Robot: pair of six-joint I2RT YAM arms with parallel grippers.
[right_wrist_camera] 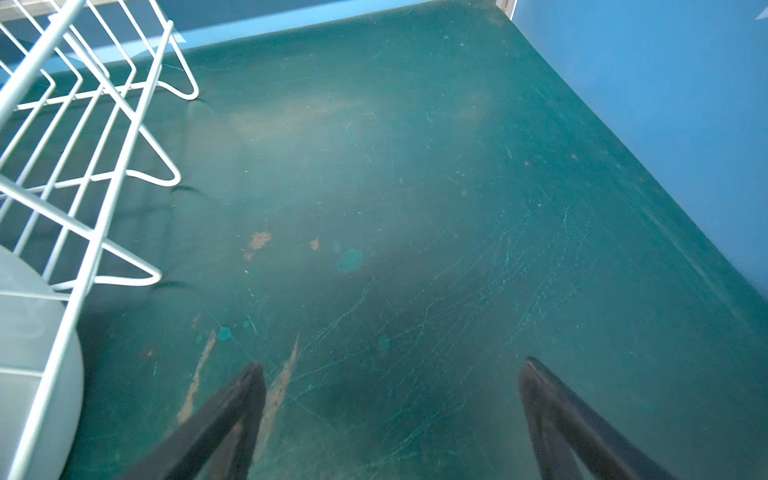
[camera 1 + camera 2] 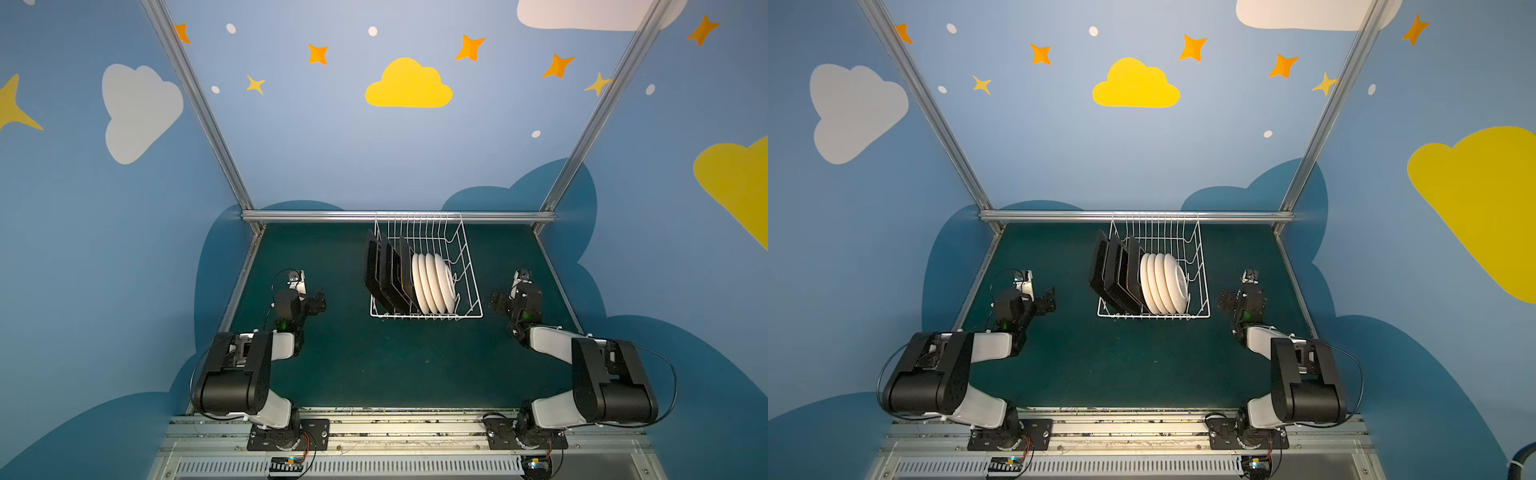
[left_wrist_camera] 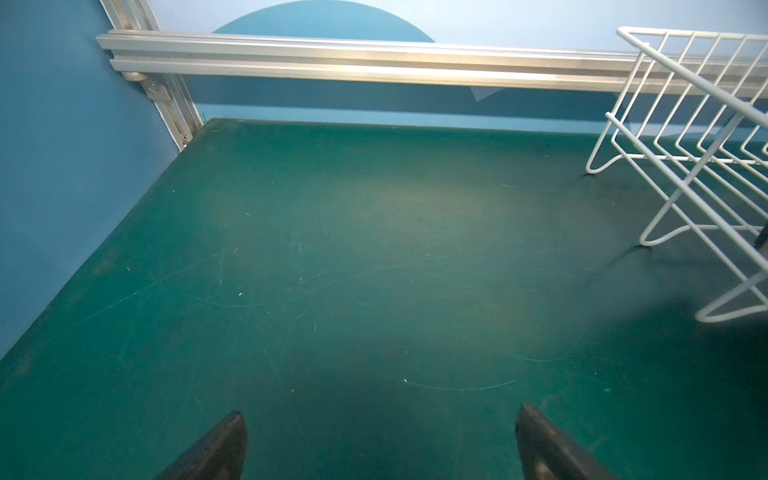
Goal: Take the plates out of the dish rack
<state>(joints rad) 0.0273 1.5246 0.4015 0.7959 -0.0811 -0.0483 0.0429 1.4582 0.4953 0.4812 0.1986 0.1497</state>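
In both top views the white wire dish rack (image 2: pixel 419 232) stood at the back middle of the green worktop (image 2: pixel 374 365), close to the aluminium rail (image 2: pixel 316 216). Three dark square plates (image 2: pixel 384 272) leaned on edge along its left side. Four round plates (image 2: pixel 432 284) stood upright just beside them to the right, so all seven were in the rack. The left end effector (image 2: pixel 321 302) sat low to the left of the rack, well apart from it. The right end effector (image 2: pixel 496 301) sat to the right, near the rack's front corner. Neither touched anything.

From the left wrist, the left end effector (image 3: pixel 380 413) showed its jaws spread wide over bare, scratched worktop (image 3: pixel 332 249) with nothing between them. The dish rack (image 3: pixel 681 124) showed its wire wall and looped feet off to one side.

From the right wrist, the right end effector (image 1: pixel 392 363) was likewise wide open and empty, above worktop (image 1: pixel 457 187) marked by worn tan patches. The dish rack (image 1: pixel 95 137) lay beside it, and one of the round plates (image 1: pixel 29 353) showed pale and blurred behind the wires.
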